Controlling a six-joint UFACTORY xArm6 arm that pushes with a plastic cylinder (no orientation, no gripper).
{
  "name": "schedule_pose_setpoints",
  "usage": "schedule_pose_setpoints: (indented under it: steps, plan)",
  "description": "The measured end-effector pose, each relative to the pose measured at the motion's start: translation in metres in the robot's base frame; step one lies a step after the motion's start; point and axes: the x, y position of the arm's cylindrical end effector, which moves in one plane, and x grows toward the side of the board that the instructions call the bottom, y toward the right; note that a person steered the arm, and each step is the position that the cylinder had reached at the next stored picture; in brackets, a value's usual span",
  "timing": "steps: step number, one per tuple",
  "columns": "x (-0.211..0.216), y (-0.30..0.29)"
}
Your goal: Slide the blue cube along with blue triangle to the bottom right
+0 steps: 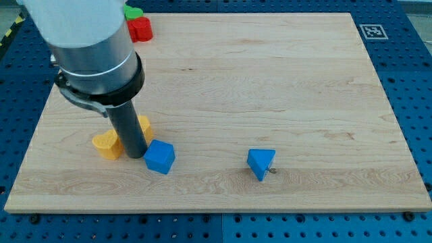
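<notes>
My tip (136,155) touches the left side of the blue cube (160,156), lower left. The blue triangle (260,163) sits apart, right. No jaws show here.

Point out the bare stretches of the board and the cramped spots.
Bare: the whole stretch right of the red block and above the blue triangle. Crowded: lower left, where my tip sits between yellow blocks and blue cube.

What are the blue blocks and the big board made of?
The board looks like pale wood: grain lines run across it, with a smooth matte finish. The blue cube and blue triangle look like painted wood or plastic; their even, solid colour hides any grain, so I cannot tell which.
</notes>
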Motion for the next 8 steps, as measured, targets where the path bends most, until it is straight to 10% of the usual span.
schedule_pose_setpoints:
  steps: [8]
  plan:
    - [0.049,0.051]
